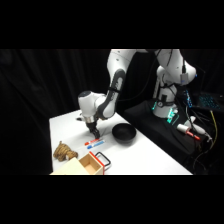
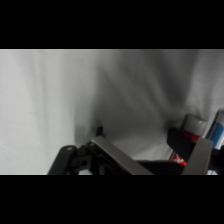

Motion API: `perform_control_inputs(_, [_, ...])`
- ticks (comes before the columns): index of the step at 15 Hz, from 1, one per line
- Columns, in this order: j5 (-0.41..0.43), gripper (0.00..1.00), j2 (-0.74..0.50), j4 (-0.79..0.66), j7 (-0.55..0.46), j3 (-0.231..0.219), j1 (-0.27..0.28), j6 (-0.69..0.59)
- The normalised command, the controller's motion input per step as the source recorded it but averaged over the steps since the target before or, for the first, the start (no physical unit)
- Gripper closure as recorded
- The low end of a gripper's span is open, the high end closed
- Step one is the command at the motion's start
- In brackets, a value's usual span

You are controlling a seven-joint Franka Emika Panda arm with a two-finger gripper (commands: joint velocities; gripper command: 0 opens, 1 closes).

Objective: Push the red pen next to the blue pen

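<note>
1. On the white table [image 1: 145, 155], seen in the side view, the red pen [image 1: 91, 144] and the blue pen [image 1: 98, 142] are laid side by side, so close that touching cannot be ruled out.
2. Both pens are found near the table's middle, between the black bowl [image 1: 123, 134] and the brown crumpled object [image 1: 65, 151].
3. The gripper [image 1: 95, 134] is lowered from above to just behind the pens, its tip almost at the table; contact with either pen cannot be judged.
4. Whether the gripper's fingers are apart or together cannot be told from either view.
5. Near the front edge, a wooden box [image 1: 90, 163] with a black wire handle [image 1: 104, 159] is seen, well apart from the bowl.
6. In the wrist view, the red pen [image 2: 192, 131] and the blue pen [image 2: 218, 131] are seen side by side at the right edge, partly hidden by the gripper's dark linkage.
</note>
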Motion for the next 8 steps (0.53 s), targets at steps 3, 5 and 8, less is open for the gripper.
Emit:
perform_control_inputs(3, [-0.117, 0.0, -0.1, -0.3, 0.12, 0.037, 0.118, 0.17])
perform_control_inputs(5, [-0.113, 0.0, -0.11, -0.29, 0.13, 0.034, 0.109, 0.16])
perform_control_inputs(8, [-0.108, 0.0, -0.14, -0.29, 0.14, 0.02, 0.103, 0.14])
